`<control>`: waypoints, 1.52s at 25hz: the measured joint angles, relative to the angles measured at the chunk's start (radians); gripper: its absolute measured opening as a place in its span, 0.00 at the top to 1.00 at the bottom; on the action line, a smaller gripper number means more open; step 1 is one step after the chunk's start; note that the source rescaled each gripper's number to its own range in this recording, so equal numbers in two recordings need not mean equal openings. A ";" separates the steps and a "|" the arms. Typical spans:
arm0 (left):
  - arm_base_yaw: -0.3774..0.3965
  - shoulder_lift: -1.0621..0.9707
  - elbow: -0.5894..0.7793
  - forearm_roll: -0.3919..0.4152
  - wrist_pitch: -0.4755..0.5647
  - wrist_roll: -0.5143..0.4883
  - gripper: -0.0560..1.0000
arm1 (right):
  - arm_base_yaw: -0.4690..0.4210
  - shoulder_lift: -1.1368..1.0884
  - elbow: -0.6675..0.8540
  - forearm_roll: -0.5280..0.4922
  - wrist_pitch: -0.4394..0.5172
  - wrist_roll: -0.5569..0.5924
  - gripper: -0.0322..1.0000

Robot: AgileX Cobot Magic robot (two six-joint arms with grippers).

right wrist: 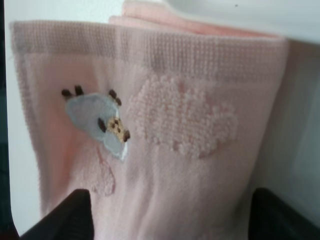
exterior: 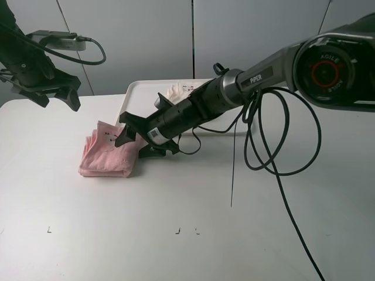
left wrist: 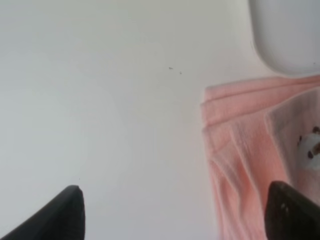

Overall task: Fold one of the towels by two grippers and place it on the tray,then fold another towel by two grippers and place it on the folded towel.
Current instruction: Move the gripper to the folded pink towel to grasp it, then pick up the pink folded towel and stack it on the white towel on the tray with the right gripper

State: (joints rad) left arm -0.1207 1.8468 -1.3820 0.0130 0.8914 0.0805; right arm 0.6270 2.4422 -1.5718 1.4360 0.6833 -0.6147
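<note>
In the high view the right pincer [exterior: 130, 133] reaches far across the middle, its arm [exterior: 234, 88] stretched low over the table [exterior: 187, 234]. Its jaws are spread, and their tips sit at the right edge of the pink towel [exterior: 108, 157]; whether they press the cloth cannot be told from here. The towel lies folded just beyond and below the tips, one corner raised toward them. Behind the pincer's wrist stands the tray [exterior: 140, 93], with the white towel [exterior: 174, 92] on it, partly hidden by the arm. The left pincer [exterior: 58, 96] hangs high and well apart from the pink towel, jaws spread, holding nothing. Wide bare table lies toward the camera from both pincers; loose cables [exterior: 275, 146] trail under the right arm.

In the left wrist view the two fingertips [left wrist: 60, 215] stand wide apart. The pink towel's stacked folded edges [left wrist: 240, 150] lie toward one fingertip, and the tray's rounded corner [left wrist: 285, 35] sits just past the towel. Bare table fills the room between the tips.

In the right wrist view the pink towel [right wrist: 165, 135] fills the gap between the spread fingertips [right wrist: 70, 215], very close. Its woven hem runs straight across, far from the tips, and a small stitched figure [right wrist: 100, 125] shows on the cloth. The tray's edge [right wrist: 240, 15] lies just beyond the hem.
</note>
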 joint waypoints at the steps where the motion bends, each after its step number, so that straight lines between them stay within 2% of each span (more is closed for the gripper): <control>1: 0.000 0.000 0.000 0.000 0.000 0.000 0.07 | 0.002 0.005 0.000 0.011 0.000 0.000 0.30; 5: 0.000 0.000 0.000 0.000 0.000 0.000 0.07 | 0.017 0.014 0.000 0.038 -0.004 -0.019 0.39; 8: 0.000 0.000 0.000 0.000 0.000 0.000 0.07 | 0.026 0.014 0.000 0.038 -0.026 -0.037 0.56; 13: 0.000 0.000 0.000 0.000 0.000 0.000 0.07 | 0.029 0.014 0.000 0.042 -0.037 -0.047 0.92; 19: 0.000 0.000 0.000 0.000 0.000 0.000 0.07 | 0.029 0.010 0.000 0.073 -0.014 -0.051 0.92; 24: 0.000 0.000 0.000 0.000 0.004 0.000 0.07 | 0.024 -0.071 0.000 0.056 -0.068 -0.049 0.92; 29: 0.000 0.000 0.000 -0.004 0.008 0.000 0.07 | -0.061 -0.134 -0.071 -0.031 -0.072 -0.037 0.92; 34: 0.000 0.000 0.000 -0.013 0.018 0.000 0.07 | -0.161 -0.138 -0.185 -0.187 -0.062 0.087 0.92; 38: 0.000 0.000 0.000 -0.013 0.019 0.000 0.07 | -0.219 -0.140 -0.255 -0.225 -0.039 0.155 0.92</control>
State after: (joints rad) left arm -0.1207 1.8468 -1.3820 0.0000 0.9100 0.0805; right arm 0.4082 2.3019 -1.8265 1.2107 0.6443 -0.4594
